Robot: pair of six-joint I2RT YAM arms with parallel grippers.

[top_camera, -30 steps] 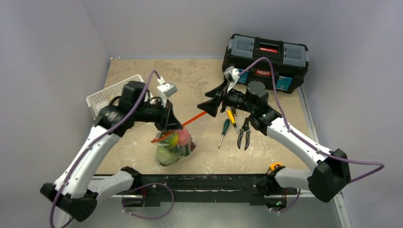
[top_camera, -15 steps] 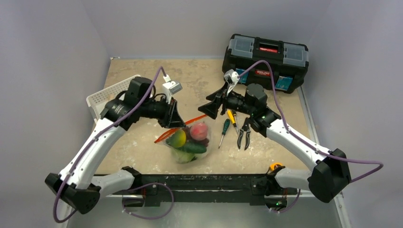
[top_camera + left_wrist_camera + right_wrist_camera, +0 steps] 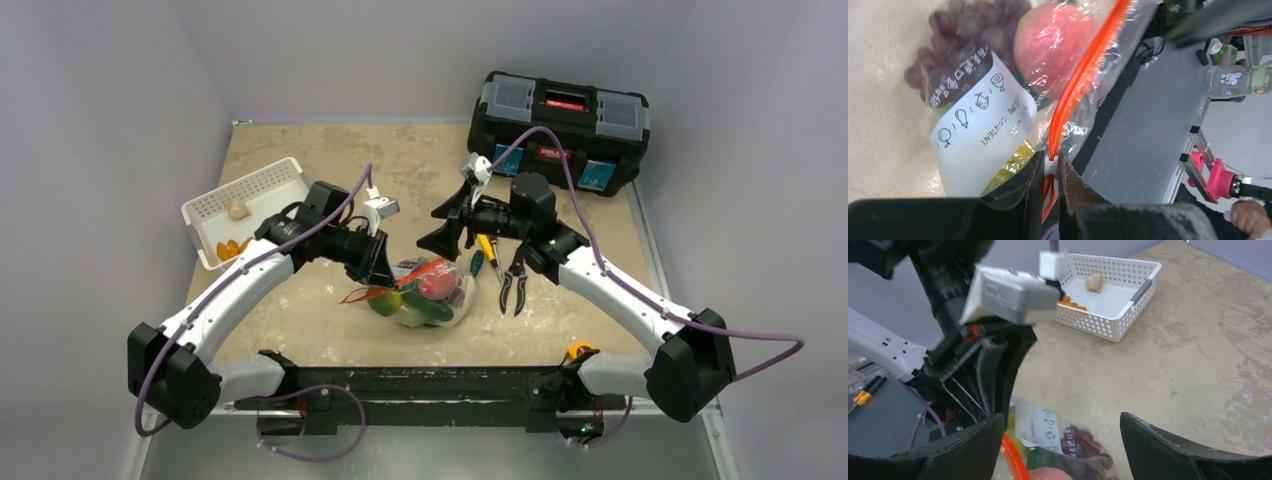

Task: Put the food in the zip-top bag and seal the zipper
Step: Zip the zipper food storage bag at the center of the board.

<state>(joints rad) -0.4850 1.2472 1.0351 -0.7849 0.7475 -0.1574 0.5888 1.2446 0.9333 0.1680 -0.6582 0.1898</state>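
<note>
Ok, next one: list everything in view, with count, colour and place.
zip-top bag: one, clear, white label, table centre
zipper: one, orange-red, along bag mouth
peach: one, pink-red, in bag
grape bunch: one, dark red, in bag
round fruit: one, yellow-green, in bag
cucumber: one, dark green, in bag
basket: one, white, far left, small beige and orange bits inside
toolbox: one, black, far right
screwdrivers: two, yellow and green handles, right of bag
pliers: one, dark, beside screwdrivers
table: one, tan, under everything
left gripper: one, black, shut on zipper
right gripper: one, black, open, by bag
</note>
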